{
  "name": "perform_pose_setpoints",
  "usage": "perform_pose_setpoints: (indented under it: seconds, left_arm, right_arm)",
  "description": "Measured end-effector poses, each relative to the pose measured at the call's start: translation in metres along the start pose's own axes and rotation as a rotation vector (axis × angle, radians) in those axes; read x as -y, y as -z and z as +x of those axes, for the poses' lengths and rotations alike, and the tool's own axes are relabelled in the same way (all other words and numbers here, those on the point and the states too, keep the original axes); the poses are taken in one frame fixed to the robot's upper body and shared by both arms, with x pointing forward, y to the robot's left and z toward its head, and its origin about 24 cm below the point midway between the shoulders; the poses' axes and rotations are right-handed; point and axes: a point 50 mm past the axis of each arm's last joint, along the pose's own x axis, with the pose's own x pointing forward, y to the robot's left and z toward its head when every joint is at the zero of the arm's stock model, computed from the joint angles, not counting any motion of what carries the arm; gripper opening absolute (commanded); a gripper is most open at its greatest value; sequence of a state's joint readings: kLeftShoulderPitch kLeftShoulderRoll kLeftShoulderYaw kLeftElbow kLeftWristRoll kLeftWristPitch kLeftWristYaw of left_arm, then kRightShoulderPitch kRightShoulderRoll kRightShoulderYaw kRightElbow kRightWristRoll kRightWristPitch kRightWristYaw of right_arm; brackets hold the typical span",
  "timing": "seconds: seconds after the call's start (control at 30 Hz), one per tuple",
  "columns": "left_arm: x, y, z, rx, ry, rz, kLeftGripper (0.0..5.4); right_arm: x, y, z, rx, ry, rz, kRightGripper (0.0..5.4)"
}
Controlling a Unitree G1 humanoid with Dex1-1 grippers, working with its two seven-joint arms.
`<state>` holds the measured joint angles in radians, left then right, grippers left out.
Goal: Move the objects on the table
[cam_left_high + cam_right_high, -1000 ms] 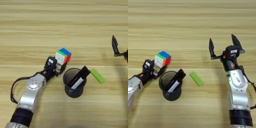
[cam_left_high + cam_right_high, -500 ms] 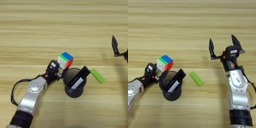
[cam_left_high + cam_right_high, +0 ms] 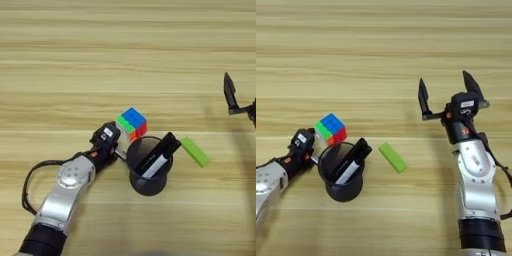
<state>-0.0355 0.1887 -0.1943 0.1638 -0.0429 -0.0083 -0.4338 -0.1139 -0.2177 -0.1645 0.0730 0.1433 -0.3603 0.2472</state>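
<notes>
The multicoloured puzzle cube (image 3: 133, 123) sits just behind the left rim of the black mesh cup (image 3: 148, 176). My left gripper (image 3: 121, 146) reaches in from the lower left and is opening to let go of the cube at its near side. One finger lies between the cube and the cup. The lime-green block (image 3: 393, 157) lies flat on the table (image 3: 75, 60) to the right of the cup. My right gripper (image 3: 443, 80) stands at the right, fingers pointing up and spread wide open, holding nothing.
A marker with a white barrel and black cap (image 3: 159, 155) leans inside the mesh cup, its cap sticking out over the right rim. My right arm (image 3: 475, 190) runs down to the picture's bottom edge.
My left gripper has carried the cube toward me and slightly right, up against the cup's rim. The right gripper, the block and the cup have stayed where they were.
</notes>
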Motion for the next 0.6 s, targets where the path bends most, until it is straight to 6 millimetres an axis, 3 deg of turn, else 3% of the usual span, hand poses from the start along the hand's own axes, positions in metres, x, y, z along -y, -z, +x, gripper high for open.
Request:
perform_pose_setpoints:
  seconds: [0.13,0.6]
  left_arm:
    - [-0.007,-0.009,-0.002,0.061,-0.044,0.021,5.36]
    - [-0.031,-0.045,-0.003,0.283,-0.193,0.102,5.36]
  right_arm:
    - [0.0,0.0,0.0,0.001,0.0,0.0,5.4]
    - [0.0,0.0,0.0,0.002,0.0,0.0,5.4]
